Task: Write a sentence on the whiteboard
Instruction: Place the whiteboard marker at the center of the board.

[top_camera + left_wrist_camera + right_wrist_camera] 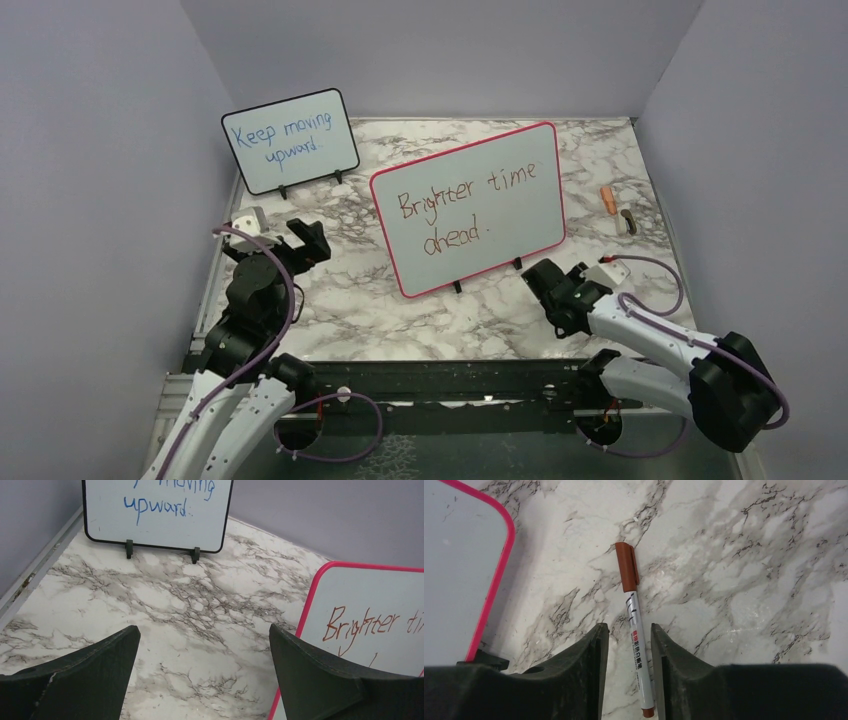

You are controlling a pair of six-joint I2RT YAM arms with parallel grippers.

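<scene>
The whiteboard (520, 160) with its red-pink frame stands upright mid-table, and the sentence (465, 205) "Brighter time ahead." runs across it in reddish-brown, two lines. Its left edge shows in the left wrist view (370, 595), and a corner shows in the right wrist view (459, 570). My right gripper (548, 275) (629, 627) hangs low by the board's right foot. Its jaws stand a little apart around a white marker (635, 630) with a brown cap, which lies flat on the table close to the right finger. My left gripper (305, 240) (204, 632) is wide open over bare marble, holding nothing.
A smaller black-framed board (290, 140) (157, 510) with blue writing stands at the back left. A small orange piece (607, 200) and a dark piece (628, 222) lie at the right by the wall. Grey walls close in the marble table (400, 310) on three sides.
</scene>
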